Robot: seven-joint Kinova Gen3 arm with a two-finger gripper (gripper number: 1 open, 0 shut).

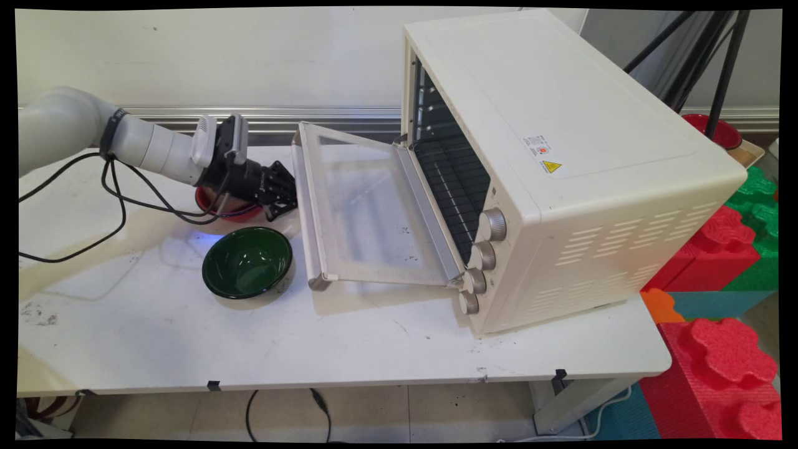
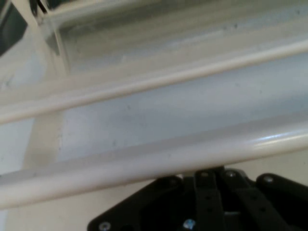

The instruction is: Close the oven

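Note:
A cream toaster oven (image 1: 561,156) stands on the white table (image 1: 374,349) with its glass door (image 1: 368,206) swung down, nearly flat. My gripper (image 1: 288,192) is level with the door's handle bar (image 1: 307,206) at the door's left edge, right against it, fingers shut and holding nothing. In the hand view the handle bar (image 2: 144,163) runs across the picture just past the black linkage (image 2: 216,197). A red bowl (image 1: 227,213) sits under the gripper, partly hidden by it. A dark green bowl (image 1: 247,262) stands empty in front of it.
Black cables (image 1: 118,206) hang from the arm onto the table's left part. Red and green foam blocks (image 1: 729,262) are stacked off the table's right end. Another red bowl (image 1: 717,131) and black tripod legs (image 1: 723,62) stand behind the oven.

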